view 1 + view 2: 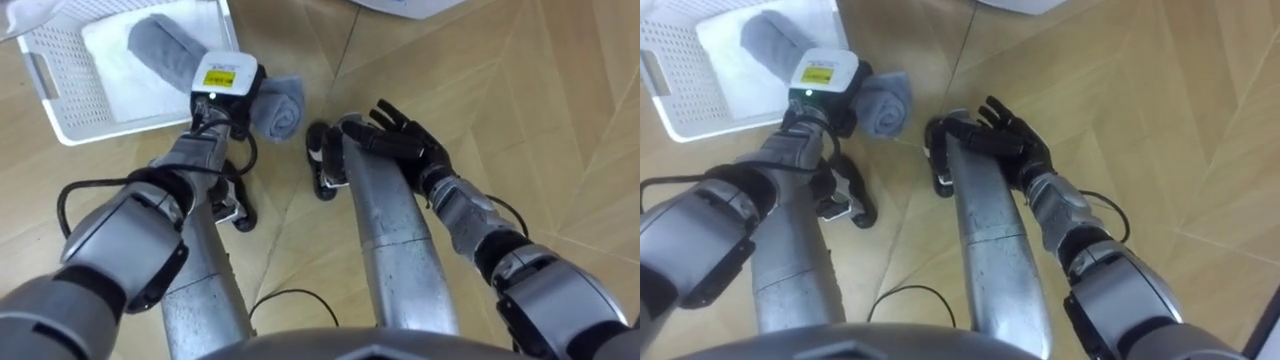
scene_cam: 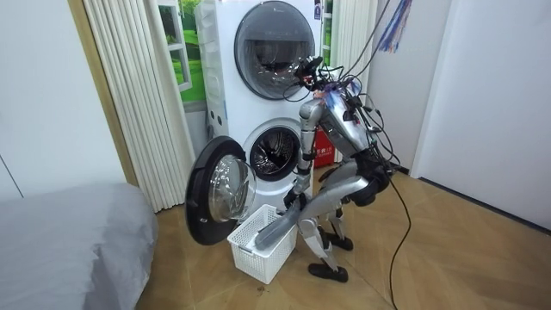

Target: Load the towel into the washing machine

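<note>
The robot is seen in the room view bent forward in front of the washing machine [image 2: 274,153], whose round door [image 2: 217,196] is swung open to the room view's left. A second machine [image 2: 274,39] is stacked on top of it. A white basket [image 1: 62,98] is placed on the wooden floor [image 1: 560,120] just before the robot's feet.

The left hand [image 1: 228,85] is reached down over the near corner of the basket and is closed round a rolled grey towel [image 1: 162,46]. One end of the roll lies inside the basket, on a white cloth [image 1: 120,78]. The other end sticks out past the hand, over the floor beside the basket. In the room view the towel is seen tilted, with its upper end at the hand.

The right hand [image 1: 400,135] is held against the robot's own right leg, with the fingers straight and spread, and nothing is held in it.
</note>
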